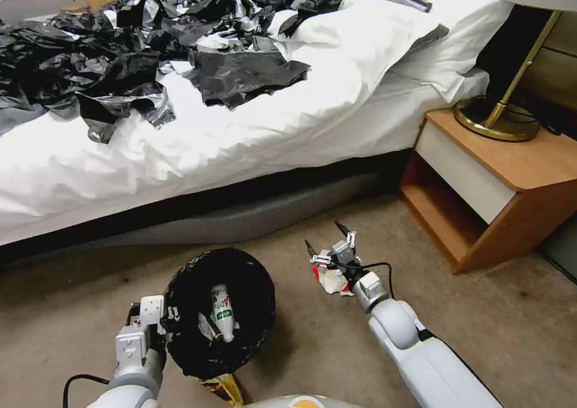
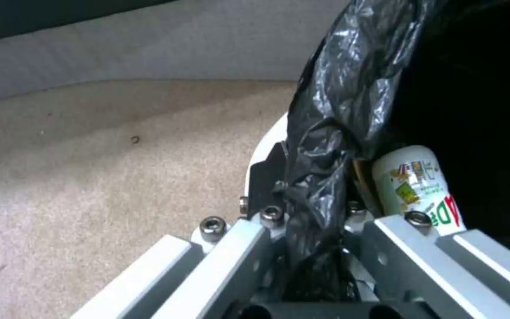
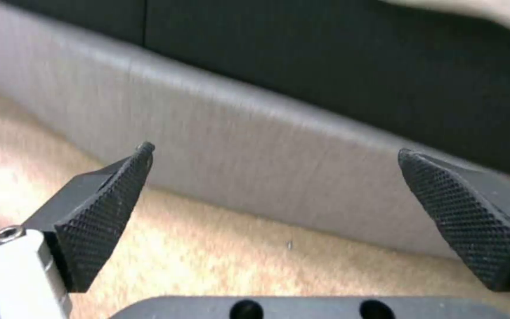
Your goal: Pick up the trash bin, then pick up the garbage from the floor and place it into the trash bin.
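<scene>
The trash bin (image 1: 198, 348), lined with a crinkly black bag, is held at its rim by my left gripper (image 1: 163, 319), which is shut on the rim and bag (image 2: 326, 133). Inside lies a white bottle (image 1: 222, 313) with a green and red label (image 2: 414, 186). To the right of the bin, my right gripper (image 1: 326, 238) hangs open over the carpet, nothing between its ribbed pads (image 3: 107, 212). A crumpled red-and-white carton (image 1: 332, 279) lies on the floor right under that wrist. A yellow wrapper (image 1: 223, 387) peeks out below the bin.
The bed (image 1: 240, 131), white sheets strewn with black plastic bags (image 1: 108, 65), runs across the back; its grey base (image 1: 240, 222) meets the carpet just ahead. A wooden nightstand (image 1: 499, 185) with a brass lamp (image 1: 499, 116) stands at the right. Open carpet lies between.
</scene>
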{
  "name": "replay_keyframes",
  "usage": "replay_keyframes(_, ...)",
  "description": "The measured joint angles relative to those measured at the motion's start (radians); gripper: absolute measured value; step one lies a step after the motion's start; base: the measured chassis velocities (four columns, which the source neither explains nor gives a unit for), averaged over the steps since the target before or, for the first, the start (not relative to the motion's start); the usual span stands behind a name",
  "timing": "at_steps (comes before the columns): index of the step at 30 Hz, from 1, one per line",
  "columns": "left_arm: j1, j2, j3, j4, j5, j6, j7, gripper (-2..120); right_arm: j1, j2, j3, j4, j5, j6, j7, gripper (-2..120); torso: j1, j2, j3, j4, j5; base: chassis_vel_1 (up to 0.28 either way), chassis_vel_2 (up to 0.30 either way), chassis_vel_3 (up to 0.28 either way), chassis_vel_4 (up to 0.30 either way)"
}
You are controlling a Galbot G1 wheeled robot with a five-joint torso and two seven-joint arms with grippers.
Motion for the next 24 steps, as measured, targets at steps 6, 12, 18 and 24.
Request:
replay_keyframes(6,0.001,-0.002,0.005,0.0,0.004,0.0,-0.001,0,0.055,0.022,-0.019,-0.141,-0.054,0.013,-0.032,100,0.0,0.0,0.0,-0.0001,0.0,0.0,0.0,0.0,0.0)
replay_keyframes(12,0.009,-0.002,0.004,0.005,0.006,-0.006,-0.001,0,0.083,0.058,0.007,-0.297,-0.115,0.038,-0.067,100,0.0,0.0,0.0,-0.0001,0.0001,0.0,0.0,0.0,0.0)
replay_keyframes(18,0.007,-0.001,0.005,0.011,0.006,-0.006,-0.001,0,0.087,0.066,0.031,-0.36,-0.115,0.039,-0.092,100,0.0,0.0,0.0,-0.0002,0.0,0.0,0.0,0.0,0.0)
replay_keyframes(24,0.004,-0.002,0.01,0.016,0.008,-0.006,-0.001,0,0.091,0.073,0.069,-0.43,-0.119,0.049,-0.107,100,0.0,0.0,0.0,-0.0001,0.0,0.0,0.0,0.0,0.0)
